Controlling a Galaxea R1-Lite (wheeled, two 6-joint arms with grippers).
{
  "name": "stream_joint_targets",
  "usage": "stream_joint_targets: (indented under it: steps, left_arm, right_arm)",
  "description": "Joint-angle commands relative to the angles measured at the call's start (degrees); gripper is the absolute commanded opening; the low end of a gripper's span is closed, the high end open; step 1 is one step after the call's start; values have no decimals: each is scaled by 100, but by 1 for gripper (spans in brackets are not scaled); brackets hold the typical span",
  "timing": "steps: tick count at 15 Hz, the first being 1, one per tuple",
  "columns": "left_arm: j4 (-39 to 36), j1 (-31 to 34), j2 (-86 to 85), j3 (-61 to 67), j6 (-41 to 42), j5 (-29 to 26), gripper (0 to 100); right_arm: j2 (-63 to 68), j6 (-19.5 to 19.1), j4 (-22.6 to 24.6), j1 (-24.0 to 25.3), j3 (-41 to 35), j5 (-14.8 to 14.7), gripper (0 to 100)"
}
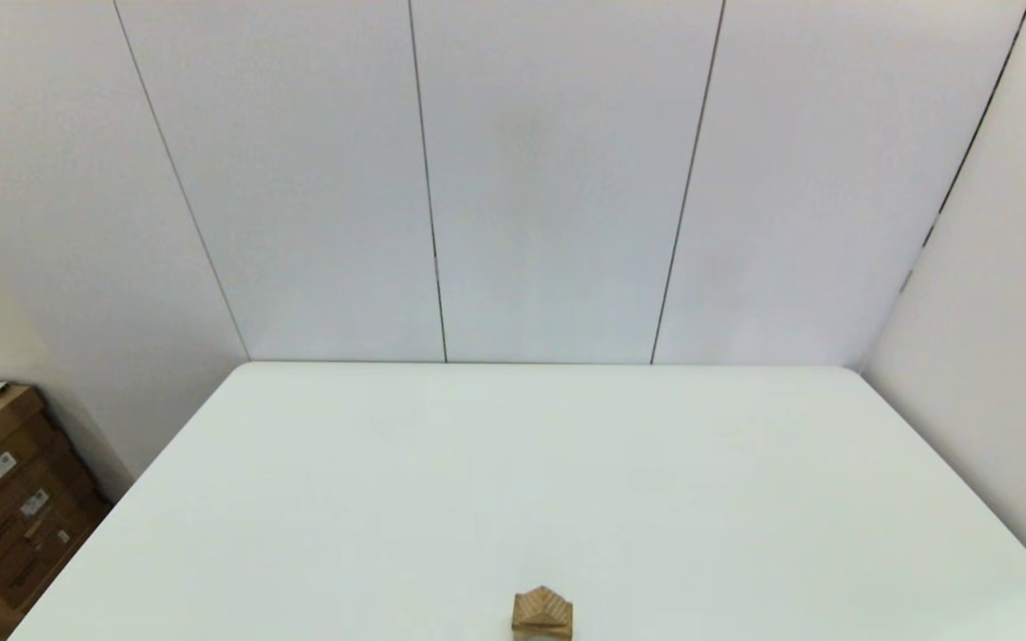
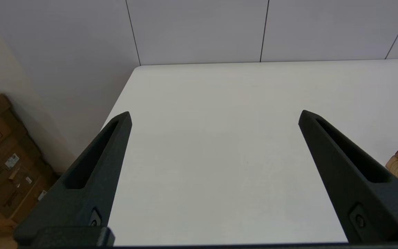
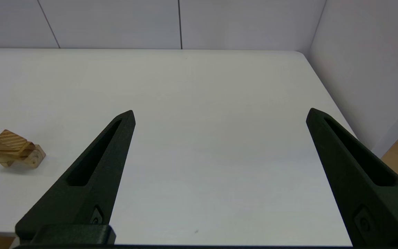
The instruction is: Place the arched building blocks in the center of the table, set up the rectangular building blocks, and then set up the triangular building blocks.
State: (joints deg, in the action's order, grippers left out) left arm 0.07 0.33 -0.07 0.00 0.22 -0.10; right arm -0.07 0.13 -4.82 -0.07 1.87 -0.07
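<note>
Left gripper (image 2: 215,112): fingers spread wide, holding nothing, hanging over bare table (image 1: 513,463); out of the head view, so taken as parked.
Right gripper (image 3: 221,110): likewise spread wide and empty, over bare white surface; also out of the head view.
Triangular block (image 1: 542,609): at 6 o'clock in the head view, right at the picture's near edge, ridge up, sitting on top of other wood.
Lower block (image 3: 35,158): under the wedge and touching it, one rounded end showing; cannot tell whether arch or slab, nor whether both lie beneath.
Stack against grippers: well apart from both, off at 3 o'clock from the left fingers and 9 o'clock from the right.
Cardboard boxes (image 1: 5,507): off the table at 8 o'clock, no part of the job.
Step in hand: judged to be the last one, wedge already set up on the pile.
Progress: seemingly complete or nearly so, though the pile's lower part is cut off.
Next move: probably none beyond keeping clear; if any correction is wanted, a slow approach from the side, fingers kept wide to avoid toppling the wedge.
</note>
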Motion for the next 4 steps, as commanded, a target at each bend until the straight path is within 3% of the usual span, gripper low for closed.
stream_joint_targets:
  steps: [1, 4]
  left_arm:
    - [-7, 2, 16, 0, -22, 1, 100]
    - [1, 2, 16, 0, -31, 1, 100]
  right_arm:
    - [7, 4, 7, 7, 7, -1, 100]
    - [7, 4, 7, -1, 7, -1, 100]
